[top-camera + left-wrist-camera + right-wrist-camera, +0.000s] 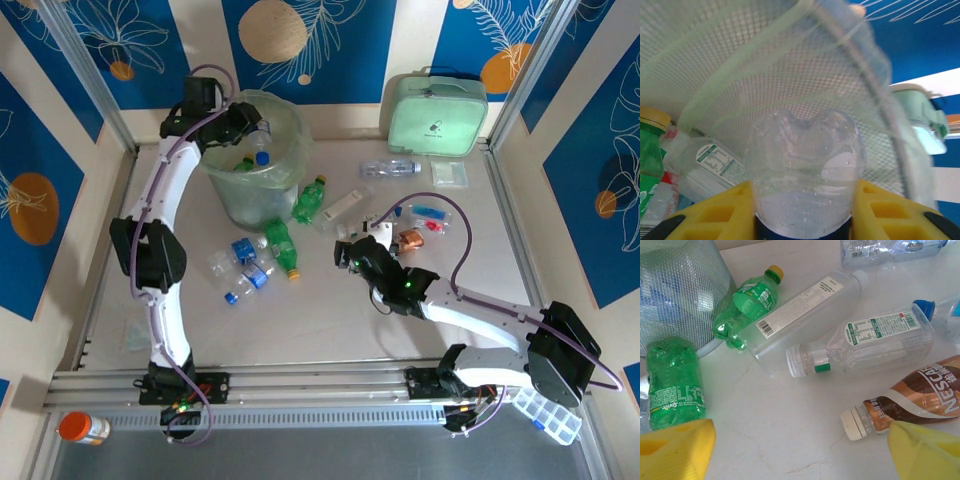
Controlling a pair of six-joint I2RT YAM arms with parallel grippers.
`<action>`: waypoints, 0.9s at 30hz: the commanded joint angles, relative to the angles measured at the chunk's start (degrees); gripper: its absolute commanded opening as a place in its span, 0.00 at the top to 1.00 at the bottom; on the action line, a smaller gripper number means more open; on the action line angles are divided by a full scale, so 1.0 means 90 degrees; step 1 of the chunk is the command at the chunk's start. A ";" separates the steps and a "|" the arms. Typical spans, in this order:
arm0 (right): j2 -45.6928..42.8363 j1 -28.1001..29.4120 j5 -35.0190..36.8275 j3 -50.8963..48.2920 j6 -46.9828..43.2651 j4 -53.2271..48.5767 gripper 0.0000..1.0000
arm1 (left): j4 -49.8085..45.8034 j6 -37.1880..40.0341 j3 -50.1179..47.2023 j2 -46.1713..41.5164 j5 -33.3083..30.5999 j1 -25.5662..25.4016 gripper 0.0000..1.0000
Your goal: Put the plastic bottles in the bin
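Two grippers show from above. The left gripper [248,128] reaches over the rim of the bin [292,150]. The right gripper [350,255] hangs low over the table [300,330], well apart from the bin. To its left lie a green bottle [280,240] and some clear bottles with blue labels [243,250]. A brown bottle [410,240] lies just to its right.

On the left wrist camera, the yellow fingers [720,212] are closed narrowly on a clear bottle [805,165]. Its lobed base points away from the wrist, and a dark blue band sits between the fingers. Just beyond the bottle rises the bin's mesh wall [740,60] with its pale green liner. Down to the left, inside the bin, lie a yellow-capped green bottle [650,145] and a squat clear one [710,165] whose table of fine print is too small to read.

On the right wrist camera, the jaws stand wide, with bare table between the yellow fingertips [675,450]. A crushed green bottle [675,385] marked "Sprite" lies just beyond the left fingertip. The brown bottle [915,400], lettered "NESCA" with the rest cut off, lies beyond the right one. Farther ahead lie a white-capped clear bottle [865,345] and a long clear bottle [805,310] with a barcode, both with print too fine to read. Another green bottle with a yellow cap [747,305] leans at the bin's foot [680,295], up to the left.
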 commanded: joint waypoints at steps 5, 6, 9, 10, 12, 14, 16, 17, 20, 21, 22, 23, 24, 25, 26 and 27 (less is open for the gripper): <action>0.0157 0.0066 0.0118 0.0279 -0.0020 -0.0045 0.10 | 0.0034 0.0256 -0.0362 0.0426 -0.0248 -0.0435 0.59; 0.0173 0.0070 0.0112 0.0302 -0.0020 -0.0061 0.10 | 0.0021 0.0275 -0.0408 0.0459 -0.0310 -0.0458 0.58; 0.0199 0.0079 0.0137 0.0337 -0.0010 -0.0110 0.10 | -0.0027 0.0297 -0.0557 0.0501 -0.0543 -0.0491 0.51; 0.0202 0.0079 0.0138 0.0335 -0.0010 -0.0107 0.10 | 0.0003 0.0282 -0.0641 0.0484 -0.0598 -0.0491 0.46; 0.0205 0.0079 0.0129 0.0337 -0.0006 -0.0100 0.10 | 0.0083 0.0239 -0.0768 0.0467 -0.0610 -0.0491 0.36; 0.0216 0.0091 0.0129 0.0335 -0.0020 -0.0099 0.10 | 0.0166 0.0175 -0.0880 0.0461 -0.0552 -0.0500 0.27; 0.0216 0.0092 0.0136 0.0335 -0.0026 -0.0086 0.10 | 0.0119 0.0172 -0.0841 0.0481 -0.0520 -0.0510 0.23; 0.0212 0.0090 0.0137 0.0346 -0.0030 -0.0090 0.10 | 0.0080 0.0192 -0.0820 0.0463 -0.0527 -0.0513 0.22; 0.0213 0.0097 0.0152 0.0342 -0.0041 -0.0094 0.10 | 0.0002 0.0268 -0.0728 0.0326 -0.0519 -0.0512 0.12; 0.0201 0.0101 0.0158 0.0347 -0.0049 -0.0095 0.10 | -0.0063 0.0310 -0.0679 0.0276 -0.0552 -0.0514 0.10; 0.0198 0.0108 0.0154 0.0347 -0.0049 -0.0095 0.10 | -0.0130 0.0360 -0.0618 0.0201 -0.0582 -0.0518 0.10; 0.0189 0.0107 0.0167 0.0347 -0.0049 -0.0095 0.10 | -0.0207 0.0424 -0.0552 0.0130 -0.0611 -0.0518 0.09; 0.0189 0.0104 0.0174 0.0346 -0.0049 -0.0095 0.10 | -0.0270 0.0487 -0.0490 0.0057 -0.0626 -0.0520 0.09; 0.0177 0.0122 0.0181 0.0335 -0.0049 -0.0103 0.10 | -0.0358 0.0557 -0.0421 -0.0024 -0.0654 -0.0522 0.09; 0.0163 0.0118 0.0204 0.0337 -0.0049 -0.0108 0.10 | -0.0459 0.0632 -0.0346 -0.0121 -0.0693 -0.0520 0.08; 0.0156 0.0118 0.0226 0.0332 -0.0044 -0.0106 0.10 | -0.0529 0.0691 -0.0308 -0.0213 -0.0723 -0.0527 0.08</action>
